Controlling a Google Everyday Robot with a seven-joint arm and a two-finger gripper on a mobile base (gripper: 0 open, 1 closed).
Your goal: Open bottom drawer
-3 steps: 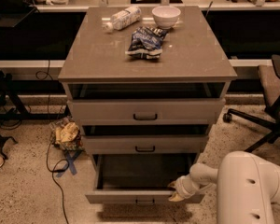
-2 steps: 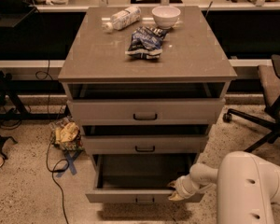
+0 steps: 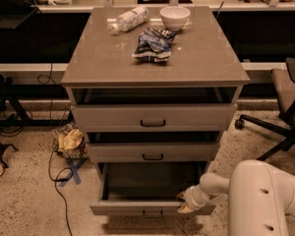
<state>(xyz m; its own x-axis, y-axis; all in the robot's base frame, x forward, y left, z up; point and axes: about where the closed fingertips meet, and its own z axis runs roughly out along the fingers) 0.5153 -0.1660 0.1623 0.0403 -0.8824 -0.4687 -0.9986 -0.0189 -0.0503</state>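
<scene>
Narrow grey-beige bottom drawer [image 3: 132, 209] with small black bar handle, standing open at 6 o'clock, white end effector [image 3: 186, 204] at 5 o'clock against the drawer front's right end, gripper open, white bowl [image 3: 175, 17] on grey-brown counter [image 3: 196, 58] at 12 o'clock.

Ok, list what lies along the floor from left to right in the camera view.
A crumpled bag, open bottom drawer, tool at the drawer's right front corner, robot's white arm.
</scene>
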